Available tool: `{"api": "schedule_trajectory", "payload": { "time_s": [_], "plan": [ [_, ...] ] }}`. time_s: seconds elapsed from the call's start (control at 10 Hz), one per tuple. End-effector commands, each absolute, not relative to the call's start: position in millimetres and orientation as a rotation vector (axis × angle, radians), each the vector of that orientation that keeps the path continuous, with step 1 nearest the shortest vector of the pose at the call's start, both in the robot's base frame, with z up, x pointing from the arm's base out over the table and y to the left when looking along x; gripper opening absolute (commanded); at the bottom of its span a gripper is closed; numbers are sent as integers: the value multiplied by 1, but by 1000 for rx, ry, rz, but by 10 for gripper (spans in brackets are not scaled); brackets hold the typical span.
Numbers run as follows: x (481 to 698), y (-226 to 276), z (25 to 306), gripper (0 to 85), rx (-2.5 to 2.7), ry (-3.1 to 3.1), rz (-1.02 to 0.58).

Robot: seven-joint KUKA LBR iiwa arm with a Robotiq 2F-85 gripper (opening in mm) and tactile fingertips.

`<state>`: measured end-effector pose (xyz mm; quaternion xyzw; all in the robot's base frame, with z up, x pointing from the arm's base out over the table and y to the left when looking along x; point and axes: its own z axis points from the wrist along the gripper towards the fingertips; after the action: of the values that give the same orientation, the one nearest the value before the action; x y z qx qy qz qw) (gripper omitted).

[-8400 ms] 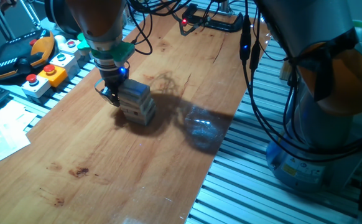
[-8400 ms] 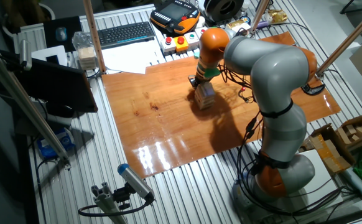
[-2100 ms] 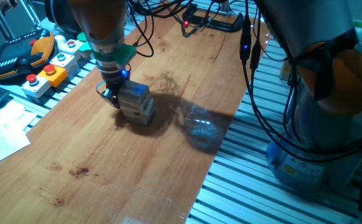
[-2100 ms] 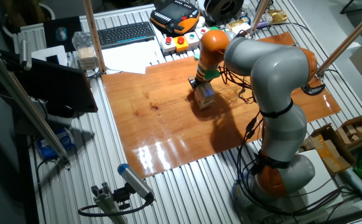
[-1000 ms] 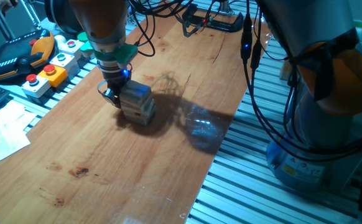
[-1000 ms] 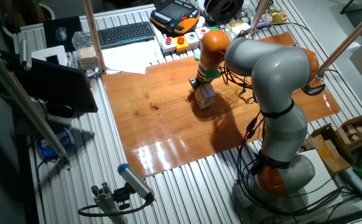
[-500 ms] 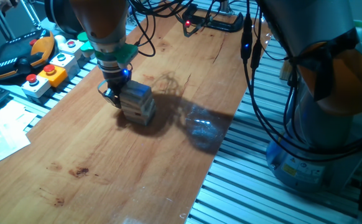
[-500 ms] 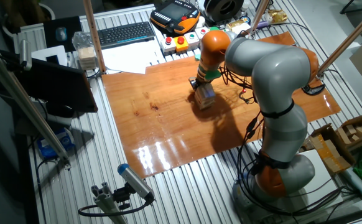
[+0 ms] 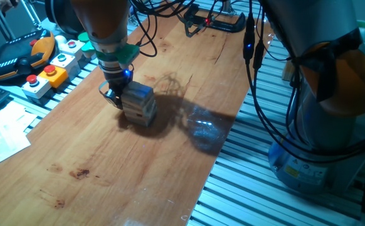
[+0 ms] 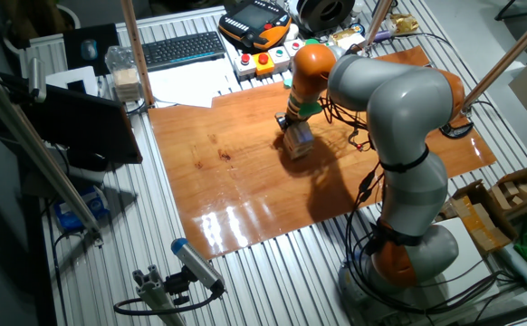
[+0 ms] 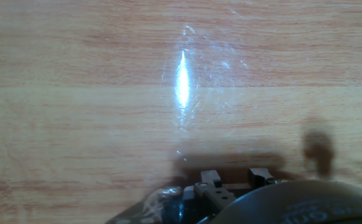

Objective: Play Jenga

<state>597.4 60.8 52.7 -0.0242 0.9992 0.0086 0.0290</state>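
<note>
The Jenga tower (image 9: pixel 139 104) of pale wood blocks stands on the wooden tabletop (image 9: pixel 107 169), a little skewed in its layers. It also shows as a small stack (image 10: pixel 298 140) in the other fixed view. My gripper (image 9: pixel 112 97) hangs low at the tower's left side, its dark fingers right against the upper layers. In the hand view only the bare board and two fingertips (image 11: pixel 209 178) show, set a little apart with nothing between them. The tower is out of that view. Contact with a block cannot be made out.
Coloured push-button boxes (image 9: pixel 47 75) and a teach pendant (image 9: pixel 19 56) lie at the board's left edge, beside papers (image 9: pixel 0 135). A keyboard (image 10: pixel 182 50) sits at the back. Black cables (image 9: pixel 251 75) hang on the right near the arm's base (image 10: pixel 408 254).
Over the last eight seconds the gripper has crept slightly right, towards the tower, and the tower's top has shifted a little with it. Nothing visibly moved in the last second.
</note>
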Motion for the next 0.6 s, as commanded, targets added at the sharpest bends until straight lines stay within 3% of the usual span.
{"api": "schedule_trajectory", "payload": {
  "time_s": [0.0, 0.5],
  "plan": [
    [597, 61, 53, 10, -78, 3081, 26],
    [596, 61, 53, 10, -80, 3083, 36]
  ]
}}
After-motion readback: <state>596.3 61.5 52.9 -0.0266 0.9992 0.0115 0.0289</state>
